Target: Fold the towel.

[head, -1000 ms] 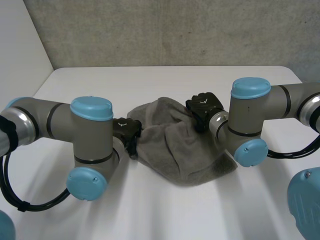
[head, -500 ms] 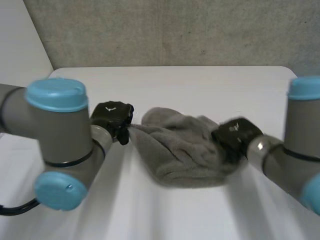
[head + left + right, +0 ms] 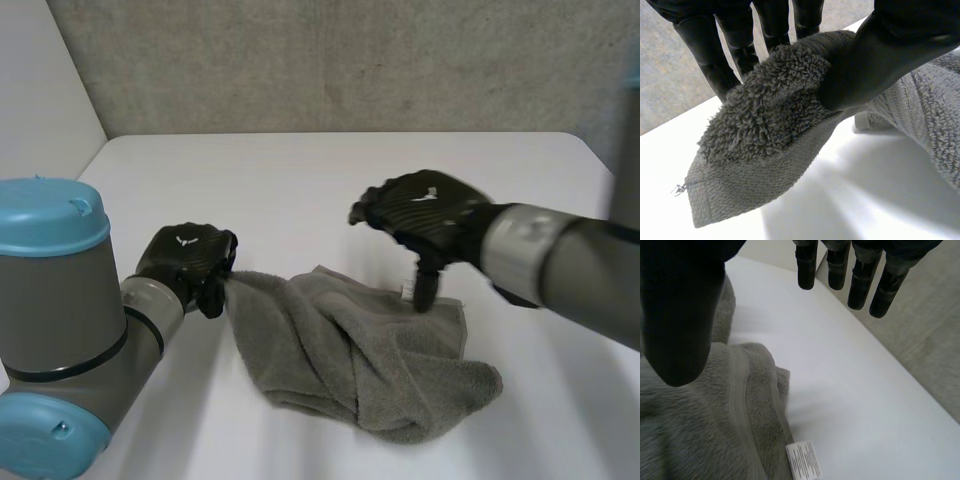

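There's a small white label [image 3: 803, 460] sewn to the hem of the grey towel [image 3: 360, 360], lying just below the right hand's fingertips. It carries rows of tiny print, far too small to read from here. I can't see any brand or other writing.

The towel lies in a crumpled heap on the white bench [image 3: 300, 180], between the two hands. One corner is lifted off the surface towards the left hand [image 3: 185, 262]. From that wrist you can see the thumb [image 3: 880, 55] pressing the looped pile of the corner against the fingers [image 3: 707, 55], so the cloth is firmly pinched. The hemmed tip of the corner hangs free beyond the fingertips.

The right hand [image 3: 425, 215] hovers over the far edge of the towel, at the side with the label. Its fingers are straight and spread apart from the thumb, and they have hold of nothing. The thumb points down towards the cloth, but I can't tell whether it touches.

The folds of the heap hide how the rest of the towel is layered. The stretch of cloth under the left thumb is covered, and the left arm's big joint blocks the near corner of the bench.
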Robot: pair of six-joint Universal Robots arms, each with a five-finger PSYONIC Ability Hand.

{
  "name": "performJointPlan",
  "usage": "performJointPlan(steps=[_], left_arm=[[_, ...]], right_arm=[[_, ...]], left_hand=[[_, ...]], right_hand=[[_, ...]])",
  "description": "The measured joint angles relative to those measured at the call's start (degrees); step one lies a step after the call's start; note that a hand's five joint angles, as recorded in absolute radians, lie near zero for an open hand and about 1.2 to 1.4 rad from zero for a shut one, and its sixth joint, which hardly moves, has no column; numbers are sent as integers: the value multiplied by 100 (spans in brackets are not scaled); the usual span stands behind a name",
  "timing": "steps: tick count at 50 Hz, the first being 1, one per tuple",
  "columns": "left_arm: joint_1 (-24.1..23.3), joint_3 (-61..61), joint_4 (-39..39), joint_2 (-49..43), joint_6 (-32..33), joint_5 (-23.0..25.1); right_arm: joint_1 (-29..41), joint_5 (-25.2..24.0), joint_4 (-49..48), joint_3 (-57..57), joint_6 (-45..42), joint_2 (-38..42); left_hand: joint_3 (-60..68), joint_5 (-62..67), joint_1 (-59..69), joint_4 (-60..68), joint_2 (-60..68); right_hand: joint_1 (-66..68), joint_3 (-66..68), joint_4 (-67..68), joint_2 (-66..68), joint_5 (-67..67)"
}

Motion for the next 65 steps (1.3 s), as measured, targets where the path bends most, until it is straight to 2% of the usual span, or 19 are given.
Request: performJointPlan(steps=[4,10,18,20,22,23,25,31,36,42,47,54,59,65], left_arm=[[-5,-139,3,14,4,17],[2,-373,2,96,-1,17],[22,-753,88,303,-2,14],[30,-807,142,329,0,13],[52,-834,212,346,3,13],[61,-831,231,349,3,13],[103,-767,280,354,7,13],[210,-191,347,351,86,8],[291,672,413,346,164,-27],[343,1748,726,379,91,-286],[297,1885,1003,429,17,-563],[144,989,1178,464,23,-674],[31,-63,1301,421,56,-635],[-10,-1259,1479,416,132,-336]], right_arm=[[453,471,-10,-940,-78,1138],[867,899,6,-1916,-295,2242],[1219,764,57,-2444,-686,3158],[1249,722,87,-2461,-753,3262],[1266,692,116,-2490,-828,3336],[1267,686,118,-2506,-844,3342],[1262,699,113,-2603,-862,3317],[1071,1055,-373,-3030,-561,2838],[640,1615,-1776,-2965,128,2041],[116,1903,-4211,-1570,922,751],[-181,1627,-4962,-382,1080,105],[-565,664,-4370,948,907,-47],[-977,144,-3766,1801,268,34],[-1468,32,-3064,2654,-1153,96]], left_hand=[[0,14,0,0,0],[2,14,0,0,0],[3,14,2,0,0],[3,14,3,0,0],[3,14,6,0,0],[3,14,6,0,0],[3,14,14,0,0],[7,14,28,0,1],[13,14,28,0,1],[22,14,29,48,30],[22,14,30,60,30],[24,14,30,60,30],[27,12,30,60,30],[27,14,26,60,30]], right_hand=[[-1,0,0,0,0],[-1,0,0,0,0],[167,112,102,116,141],[1456,1407,1285,1445,1424],[3586,3547,3534,3709,3469],[4430,4254,4246,4584,4267],[5989,5937,5916,5962,5889],[6274,6243,6223,6001,6167],[6291,6243,6224,6001,6180],[6292,6244,6224,6001,6213],[6293,6245,6225,6002,6262],[6293,6261,6240,6002,6268],[6260,6223,6199,5987,6240],[3969,3954,3925,3927,4015]])
